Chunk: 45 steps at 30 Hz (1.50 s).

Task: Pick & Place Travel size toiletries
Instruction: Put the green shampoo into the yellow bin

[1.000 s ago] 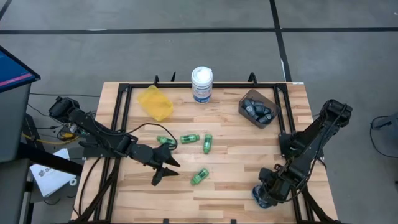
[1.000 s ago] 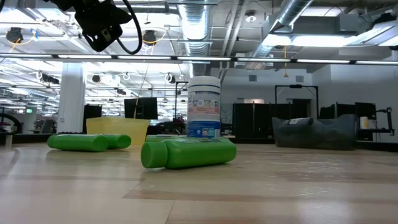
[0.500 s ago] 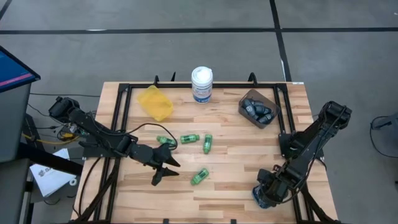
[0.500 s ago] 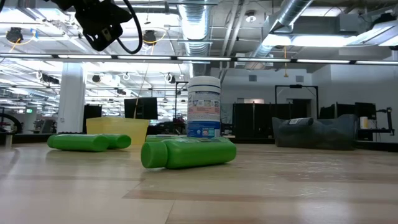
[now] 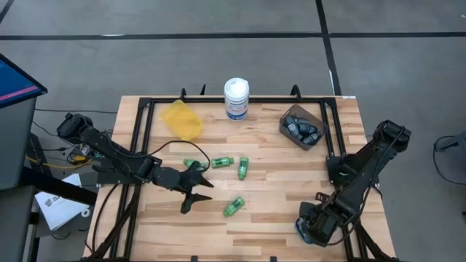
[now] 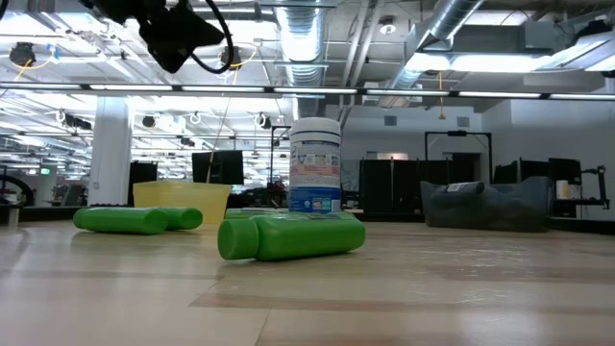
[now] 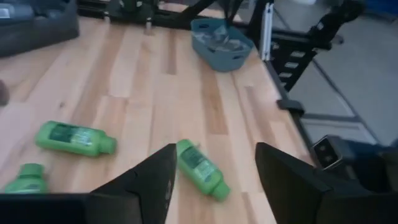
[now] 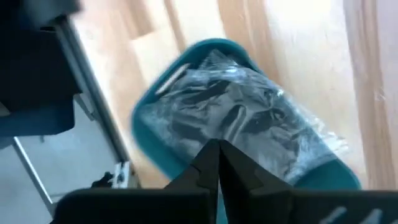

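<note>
Several bright green mini bottles lie on their sides on the wooden table [image 5: 277, 182]: one [image 5: 234, 207] toward the near edge, and others [image 5: 242, 168], [image 5: 222, 161], [image 5: 191, 164] mid-table. My left gripper [image 5: 201, 191] is open and empty above the table, just left of the near bottle, which lies ahead of its fingers in the left wrist view [image 7: 200, 169]. My right gripper [image 8: 217, 149] is shut over the teal bin [image 8: 155, 118] at the near right [image 5: 300, 231]. That bin holds dark discs in shiny wrap [image 8: 242, 118].
A yellow bin [image 5: 181, 120], a large white tub with a blue label [image 5: 237, 98] and a brown bin of dark blue-grey mini bottles [image 5: 303, 127] stand along the far side. A black frame [image 5: 142, 138] borders the table. There is bare wood between the bottles and the teal bin.
My left gripper has barely moved and has stayed open. The bottles have not moved.
</note>
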Available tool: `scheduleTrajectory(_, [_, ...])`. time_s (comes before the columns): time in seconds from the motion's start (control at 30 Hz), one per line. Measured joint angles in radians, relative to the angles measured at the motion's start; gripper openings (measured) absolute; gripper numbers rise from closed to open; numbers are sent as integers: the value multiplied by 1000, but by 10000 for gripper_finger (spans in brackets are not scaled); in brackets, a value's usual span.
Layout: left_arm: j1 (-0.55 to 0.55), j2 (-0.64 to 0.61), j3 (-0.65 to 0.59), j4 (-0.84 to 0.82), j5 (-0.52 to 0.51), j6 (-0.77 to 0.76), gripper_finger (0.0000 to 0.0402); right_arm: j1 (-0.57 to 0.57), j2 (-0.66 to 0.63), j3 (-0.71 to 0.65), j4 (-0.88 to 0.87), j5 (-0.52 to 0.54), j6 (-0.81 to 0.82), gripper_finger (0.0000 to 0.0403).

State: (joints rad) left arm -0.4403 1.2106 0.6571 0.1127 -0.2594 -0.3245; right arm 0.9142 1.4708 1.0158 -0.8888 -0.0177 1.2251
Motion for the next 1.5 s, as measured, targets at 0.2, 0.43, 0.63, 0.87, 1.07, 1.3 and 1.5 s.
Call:
scheduleTrajectory(0.2, [61,0,0,-146,-5,-7,265,0,-2,125,-144,63,-38,0])
scheduleTrajectory(0.43, [125,0,-34,-369,-12,-74,292,-7,-4,165,-176,372,-177,1])
scheduleTrajectory(0.63, [151,0,-113,-399,-3,-96,290,-59,-4,165,-161,531,-316,1])
scheduleTrajectory(0.87, [156,0,-173,-430,6,-148,289,-160,-6,159,14,585,-657,1])
scheduleTrajectory(1.07, [156,0,-207,-433,31,-147,289,-260,-6,156,131,531,-883,1])
scheduleTrajectory(1.3, [154,0,-261,-435,52,-154,288,-348,-6,156,145,460,-971,1])
scheduleTrajectory(1.5, [154,-4,-293,-422,59,-206,242,-395,-6,144,171,460,-1007,1])
